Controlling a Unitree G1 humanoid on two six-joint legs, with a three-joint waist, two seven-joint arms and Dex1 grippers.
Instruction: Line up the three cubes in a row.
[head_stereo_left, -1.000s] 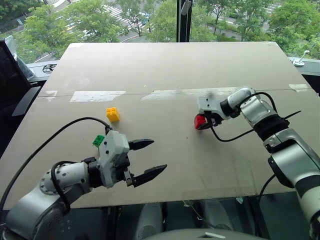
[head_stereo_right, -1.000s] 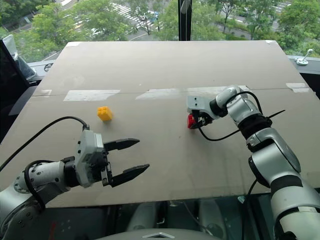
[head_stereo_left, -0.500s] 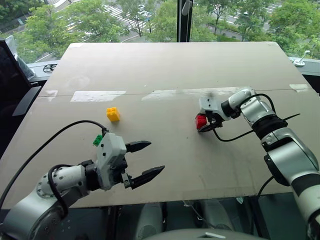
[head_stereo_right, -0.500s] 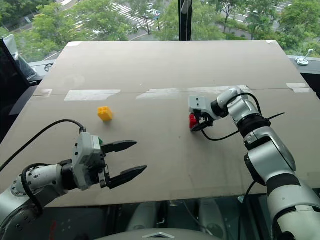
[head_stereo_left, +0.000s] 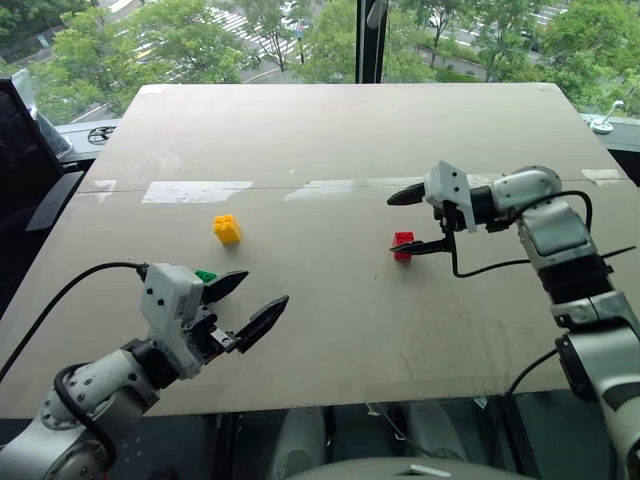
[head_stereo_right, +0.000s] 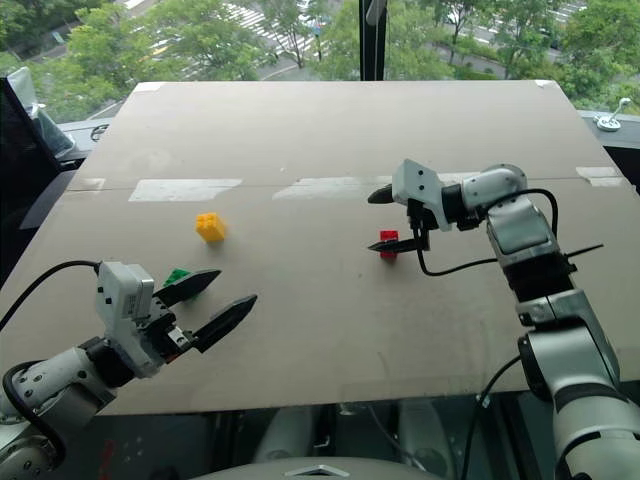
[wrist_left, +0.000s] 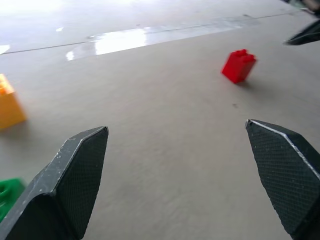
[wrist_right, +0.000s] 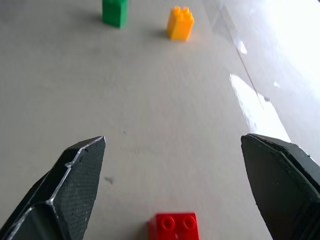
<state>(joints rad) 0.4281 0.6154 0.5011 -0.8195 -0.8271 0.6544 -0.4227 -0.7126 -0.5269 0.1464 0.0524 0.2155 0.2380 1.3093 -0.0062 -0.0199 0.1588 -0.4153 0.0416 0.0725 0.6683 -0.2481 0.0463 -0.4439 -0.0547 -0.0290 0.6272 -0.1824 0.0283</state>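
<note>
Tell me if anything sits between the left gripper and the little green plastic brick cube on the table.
Nothing visible does. The left gripper is open, and the small green plastic brick cube sits on the brown table right by its farther finger, partly hidden behind it. The yellow cube and red cube lie well off.

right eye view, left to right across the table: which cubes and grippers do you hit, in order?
left gripper → yellow cube → red cube → right gripper. The green cube overlaps the left gripper's finger, so its place in the order is unclear.
</note>
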